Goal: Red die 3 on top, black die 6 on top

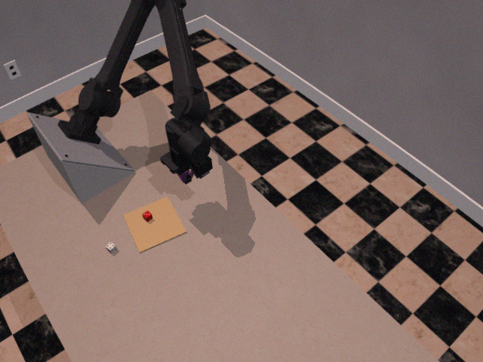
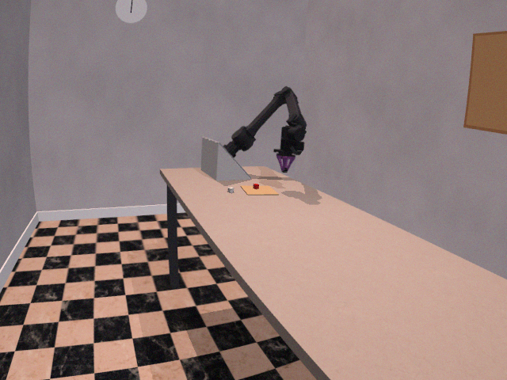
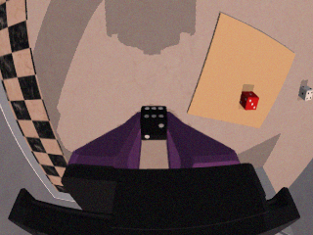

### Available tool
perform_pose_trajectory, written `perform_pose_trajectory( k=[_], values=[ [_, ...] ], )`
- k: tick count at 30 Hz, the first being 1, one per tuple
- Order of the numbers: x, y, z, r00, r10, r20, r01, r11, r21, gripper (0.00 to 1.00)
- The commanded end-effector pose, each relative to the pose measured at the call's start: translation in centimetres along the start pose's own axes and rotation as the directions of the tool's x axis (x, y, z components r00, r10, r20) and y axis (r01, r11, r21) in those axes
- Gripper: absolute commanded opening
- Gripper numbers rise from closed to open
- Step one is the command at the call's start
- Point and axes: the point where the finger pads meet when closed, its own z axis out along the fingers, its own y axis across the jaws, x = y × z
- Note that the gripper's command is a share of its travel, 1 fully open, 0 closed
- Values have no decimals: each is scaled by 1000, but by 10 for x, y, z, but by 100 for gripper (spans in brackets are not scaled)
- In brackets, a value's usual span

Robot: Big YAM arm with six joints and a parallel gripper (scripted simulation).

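My gripper (image 1: 188, 179) (image 2: 285, 169) (image 3: 154, 118) points down, shut on the black die (image 3: 154, 129), in the air above the table and off to one side of the mat. In the wrist view the die's far face shows six pips and its face nearer the palm shows two. The yellow mat (image 1: 159, 235) (image 2: 266, 191) (image 3: 210, 88) lies flat on the table. The red die (image 1: 146, 216) (image 2: 256, 186) (image 3: 249, 101) rests on it; a face with three pips shows in the wrist view. The white die (image 1: 111, 246) (image 2: 230, 189) (image 3: 306, 93) lies on the table beside the mat.
The grey wedge-shaped base (image 1: 99, 179) (image 2: 229, 165) carries the arm and stands behind the mat and the white die. The table's long edge (image 1: 278, 206) runs past the gripper's side. The arm's shadows fall on the table near the mat.
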Motion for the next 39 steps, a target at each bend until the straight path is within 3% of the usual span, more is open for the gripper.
perform_pose_trajectory(
  k=[1, 4, 8, 15, 20, 24, 29, 33, 37, 39],
  values=[
    [-15, 6, -33, 998, -58, 27, 58, 998, -1, 15],
    [-15, 4, -38, 998, -53, 23, 53, 999, -1, 15],
    [-3, 10, -25, 998, -64, -14, 64, 998, -4, 15],
    [-6, 3, -30, 999, -46, 1, 46, 999, -4, 15],
    [-14, 5, -15, 997, 72, -6, -72, 997, -3, 15],
    [-17, -2, -19, 993, 122, 9, -122, 993, -3, 15],
    [-7, 0, -19, 993, 117, 27, -117, 993, 0, 15],
    [-5, 6, -14, 989, 102, 110, -103, 995, 1, 15],
    [-5, 6, -15, 952, 98, 291, -102, 995, -1, 15],
    [-5, 6, -15, 933, 96, 345, -102, 995, -1, 15]
  ],
)
